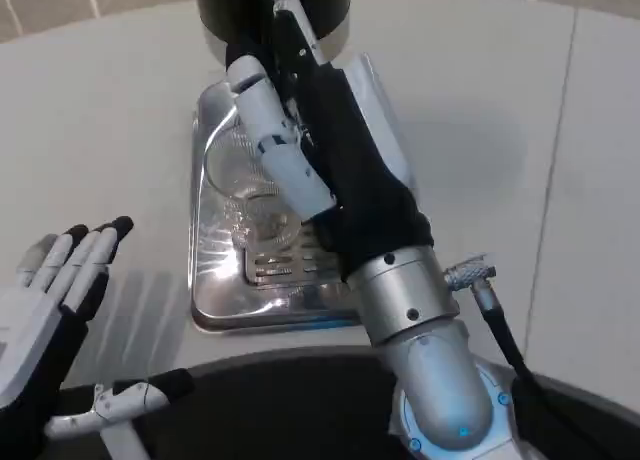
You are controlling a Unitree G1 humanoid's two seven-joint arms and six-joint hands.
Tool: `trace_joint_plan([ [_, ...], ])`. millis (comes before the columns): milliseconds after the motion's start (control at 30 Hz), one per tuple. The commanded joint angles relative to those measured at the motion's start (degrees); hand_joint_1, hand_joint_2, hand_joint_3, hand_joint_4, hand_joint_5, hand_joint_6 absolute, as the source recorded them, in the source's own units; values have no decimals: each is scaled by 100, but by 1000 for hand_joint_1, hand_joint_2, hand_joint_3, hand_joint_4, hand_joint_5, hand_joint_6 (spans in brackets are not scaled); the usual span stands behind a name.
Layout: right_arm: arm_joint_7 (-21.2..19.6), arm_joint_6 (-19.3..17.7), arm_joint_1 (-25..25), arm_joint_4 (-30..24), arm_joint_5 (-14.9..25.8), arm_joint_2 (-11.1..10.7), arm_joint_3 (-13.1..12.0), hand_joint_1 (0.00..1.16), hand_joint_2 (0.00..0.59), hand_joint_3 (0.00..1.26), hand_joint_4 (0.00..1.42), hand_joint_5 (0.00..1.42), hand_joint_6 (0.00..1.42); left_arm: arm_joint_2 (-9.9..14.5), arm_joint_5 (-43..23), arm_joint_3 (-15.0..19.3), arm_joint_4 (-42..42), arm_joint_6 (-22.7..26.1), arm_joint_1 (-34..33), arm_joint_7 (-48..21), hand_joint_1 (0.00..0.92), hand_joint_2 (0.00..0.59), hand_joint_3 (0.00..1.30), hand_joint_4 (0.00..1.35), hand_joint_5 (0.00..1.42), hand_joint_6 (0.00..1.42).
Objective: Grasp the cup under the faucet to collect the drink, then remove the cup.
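Right hand [300,130] open above clear ribbed cup [245,185] on steel drip tray [215,290].
Left hand [45,310] released, fingers spread, held apart above white table [100,130].

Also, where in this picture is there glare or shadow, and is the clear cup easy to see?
Head view: bright reflections streak the shiny steel drip tray; the transparent ribbed plastic cup blends into it, with faint edges. The right hand covers the cup's right side. The white table is evenly lit, with soft shadow stripes beside the left hand.
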Motion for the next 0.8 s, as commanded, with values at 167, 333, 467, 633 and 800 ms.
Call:
trace_joint_plan([
  [167, 598, 687, -207, -493, -660, 4, 414, 0, 559, 0, 0, 0, 0, -14, 58, -47, 68, -73, 26, 156, 0, 70, 0, 0, 0, 0],
  [333, 1127, 1407, -453, -787, -1377, -8, 665, 0, 560, 0, 0, 0, 0, -25, 60, -72, 51, -87, 24, 191, 0, 70, 0, 0, 0, 0],
  [467, 1462, 1782, -620, -853, -1823, 33, 809, 0, 562, 0, 0, 0, 0, -44, 55, -73, 36, -95, 23, 210, 0, 70, 0, 0, 0, 0],
  [633, 1860, 2155, -825, -888, -2295, 41, 913, 0, 560, 0, 0, 0, 0, -89, -10, -37, 28, -149, 18, 236, 0, 70, 0, 0, 0, 0],
  [800, 2580, 2542, -1218, -910, -3261, -12, 1229, 0, 561, 0, 0, 0, 0, -183, -231, -9, 58, -152, -88, 148, 0, 64, 0, 0, 0, 0],
])
